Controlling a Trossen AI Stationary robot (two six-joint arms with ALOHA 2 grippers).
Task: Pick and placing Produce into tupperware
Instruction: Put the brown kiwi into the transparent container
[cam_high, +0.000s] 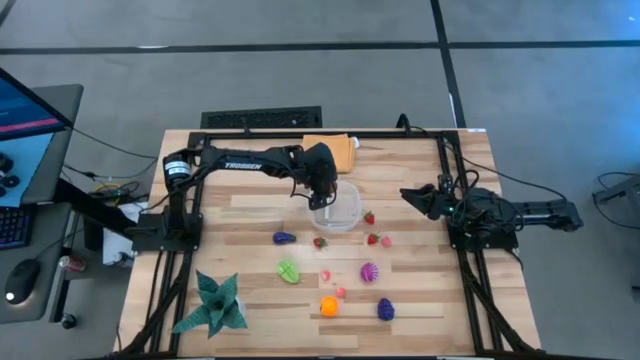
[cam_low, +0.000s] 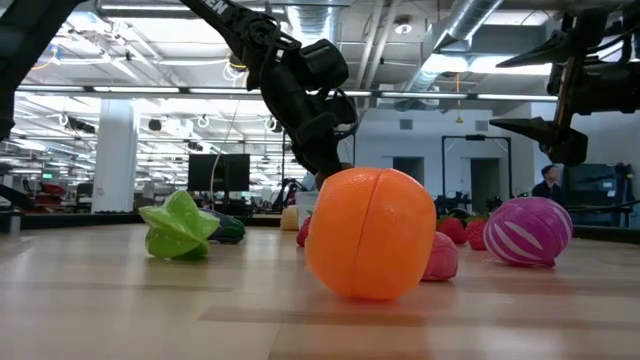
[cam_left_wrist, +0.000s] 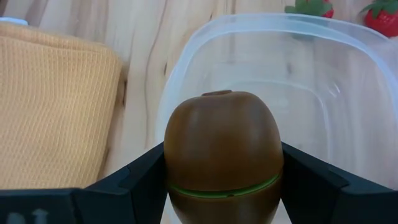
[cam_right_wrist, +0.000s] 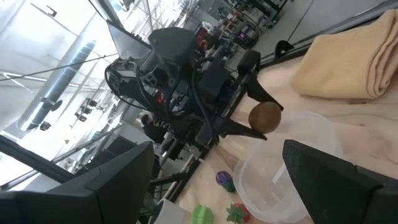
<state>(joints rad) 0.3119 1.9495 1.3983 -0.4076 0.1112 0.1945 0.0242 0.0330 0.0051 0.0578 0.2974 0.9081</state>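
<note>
My left gripper (cam_high: 322, 192) is shut on a brown kiwi-like fruit (cam_left_wrist: 222, 149), which hangs over the left rim of the clear tupperware (cam_high: 340, 210). More produce lies on the wood nearer the front: a dark purple piece (cam_high: 284, 238), a green one (cam_high: 288, 271), a magenta one (cam_high: 370, 271), an orange one (cam_high: 329, 306), another purple one (cam_high: 385, 309) and small red strawberries (cam_high: 369, 217). My right gripper (cam_high: 420, 197) waits open at the table's right side, with nothing between its fingers. My left gripper pinches the brown fruit's two opposite sides (cam_left_wrist: 177, 171) between its two fingers (cam_left_wrist: 140, 183), about level with the fruit's green seam. The fingers slant down from the table's far left. The fruit is lifted clear, over the tupperware's rim (cam_left_wrist: 180, 74) on the cloth side.
A folded orange cloth (cam_high: 332, 152) lies just beyond the tupperware toward the far edge. A green spiky star-shaped plant (cam_high: 215, 305) stands at the near left corner. Bare wood shows between the tupperware and the right arm's base (cam_high: 480, 230).
</note>
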